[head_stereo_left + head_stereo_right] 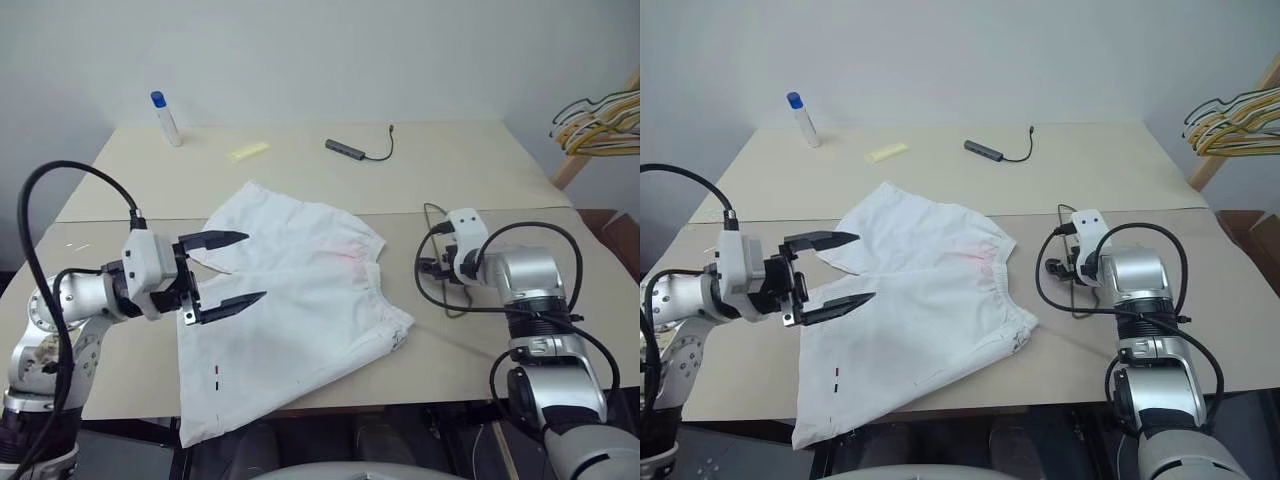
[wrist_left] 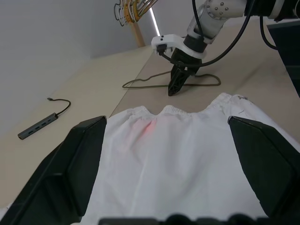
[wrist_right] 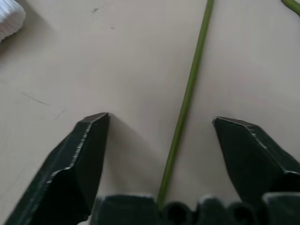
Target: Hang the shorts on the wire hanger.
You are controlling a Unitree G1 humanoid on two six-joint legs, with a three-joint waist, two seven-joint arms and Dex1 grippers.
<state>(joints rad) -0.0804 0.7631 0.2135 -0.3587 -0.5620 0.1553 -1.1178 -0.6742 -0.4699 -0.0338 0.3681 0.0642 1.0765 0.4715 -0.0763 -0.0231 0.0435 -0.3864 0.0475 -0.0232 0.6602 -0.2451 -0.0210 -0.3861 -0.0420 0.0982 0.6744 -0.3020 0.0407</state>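
Observation:
The white shorts [image 1: 300, 300] lie spread flat on the table, waistband toward the right, one leg hanging over the front edge. My left gripper [image 1: 254, 267] hovers open over their left part, pointing across them toward the waistband [image 2: 187, 112]. The thin olive-green wire hanger [image 3: 186, 96] lies flat on the table just right of the waistband. My right gripper [image 3: 161, 119] points down at it, open, one finger on each side of a straight stretch of wire, with the tips near the tabletop. From the left wrist view the right gripper [image 2: 176, 86] stands over the hanger.
At the back of the table [image 1: 480, 160] stand a white bottle with a blue cap [image 1: 166, 118], a yellow scrap [image 1: 247, 151] and a grey USB hub with its cable [image 1: 345, 149]. A bunch of yellow and dark hangers on a wooden rack [image 1: 600, 120] sits beyond the right edge.

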